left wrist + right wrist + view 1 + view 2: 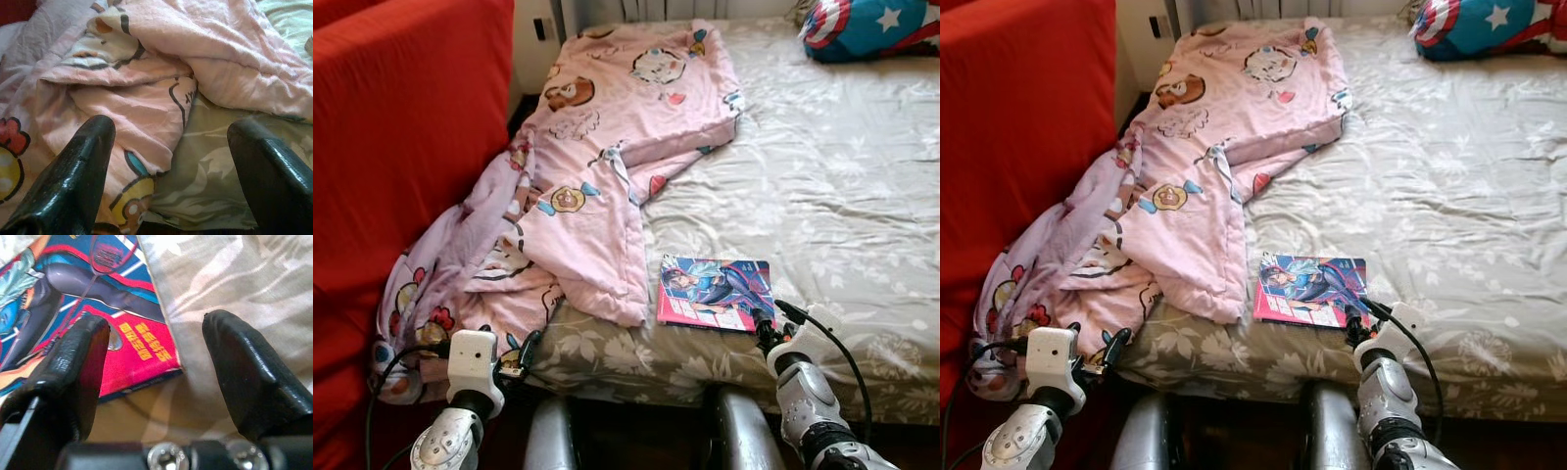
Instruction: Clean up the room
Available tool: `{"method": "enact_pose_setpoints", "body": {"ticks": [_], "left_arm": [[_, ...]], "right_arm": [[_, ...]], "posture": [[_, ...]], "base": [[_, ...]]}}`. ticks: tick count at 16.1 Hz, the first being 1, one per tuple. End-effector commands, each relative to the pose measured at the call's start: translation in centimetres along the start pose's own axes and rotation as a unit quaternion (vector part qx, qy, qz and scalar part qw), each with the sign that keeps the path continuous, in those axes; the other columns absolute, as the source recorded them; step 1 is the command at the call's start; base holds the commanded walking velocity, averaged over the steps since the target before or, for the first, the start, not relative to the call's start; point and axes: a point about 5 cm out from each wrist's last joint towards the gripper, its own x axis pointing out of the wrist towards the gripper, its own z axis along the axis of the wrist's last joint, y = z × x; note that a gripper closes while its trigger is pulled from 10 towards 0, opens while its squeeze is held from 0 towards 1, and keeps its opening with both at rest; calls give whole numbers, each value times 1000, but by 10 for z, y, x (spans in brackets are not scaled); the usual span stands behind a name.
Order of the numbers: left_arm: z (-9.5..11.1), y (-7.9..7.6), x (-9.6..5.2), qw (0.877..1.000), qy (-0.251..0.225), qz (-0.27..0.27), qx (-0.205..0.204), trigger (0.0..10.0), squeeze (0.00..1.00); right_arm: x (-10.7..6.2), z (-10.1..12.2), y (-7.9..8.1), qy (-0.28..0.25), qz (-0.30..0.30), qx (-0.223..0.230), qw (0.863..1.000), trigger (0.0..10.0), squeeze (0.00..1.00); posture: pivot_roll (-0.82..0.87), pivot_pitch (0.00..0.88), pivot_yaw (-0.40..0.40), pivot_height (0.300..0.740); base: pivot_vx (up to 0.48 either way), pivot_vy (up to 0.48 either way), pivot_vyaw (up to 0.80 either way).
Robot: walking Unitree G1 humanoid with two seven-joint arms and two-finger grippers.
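Reaching for the comic (715,292) with right gripper (151,367) spread at its corner, probably not touching; next, closing on the edge; left gripper (168,171) spread by the quilt (607,166)

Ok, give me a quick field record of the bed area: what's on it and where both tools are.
bed: grey floral sheet
blanket: pink cartoon-print quilt, crumpled, spilling over the bed's left edge
book: glossy red-and-blue comic book, flat near the front edge
pillow: blue star-print cushion, far right corner
left tool: open, at the quilt's hanging corner
right tool: open, straddling the comic's near corner
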Motion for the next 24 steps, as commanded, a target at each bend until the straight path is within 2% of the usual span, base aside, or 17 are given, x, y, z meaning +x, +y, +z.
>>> {"method": "enact_pose_setpoints", "body": {"ticks": [1, 6, 8, 12, 16, 22, 24], "left_arm": [[1, 5, -4, 1000, 7, 6, 5, 10000, 0], [2, 6, -6, 1000, 11, 9, 5, 10000, 0], [3, 5, -4, 1000, 11, 9, 4, 10000, 0], [1, 3, -5, 1000, 15, 5, 3, 10000, 0], [1, 2, -11, 1000, 17, 1, 9, 10000, 0], [2, 1, -15, 1000, 20, -6, 15, 10000, 0], [1, 0, -16, 1000, 22, -8, 16, 10000, 0]], "right_arm": [[-2, -7, -2, 15, -1, 15, 1000, 10000, 0], [-1, -2, -2, 8, 14, 24, 1000, 10000, 0], [1, 10, 1, -32, 23, 26, 999, 10000, 0], [-1, 12, -3, -49, 22, 16, 998, 10000, 0], [-3, 1, -4, -25, 34, 12, 999, 10000, 0], [-3, -2, 6, -11, 94, 57, 994, 10000, 0], [-5, -8, 4, 1, 97, 80, 992, 10000, 0]], "posture": [[221, 204, 70, 551], [221, 204, 70, 551], [220, 203, 69, 551], [219, 199, 68, 551], [238, 199, 67, 551], [245, 202, 74, 551], [246, 204, 75, 551]], "base": [[0, 0, 0], [0, 0, 0], [0, 0, 0], [0, 0, 0], [0, 0, 0], [0, 0, 0], [0, 0, 0]]}}
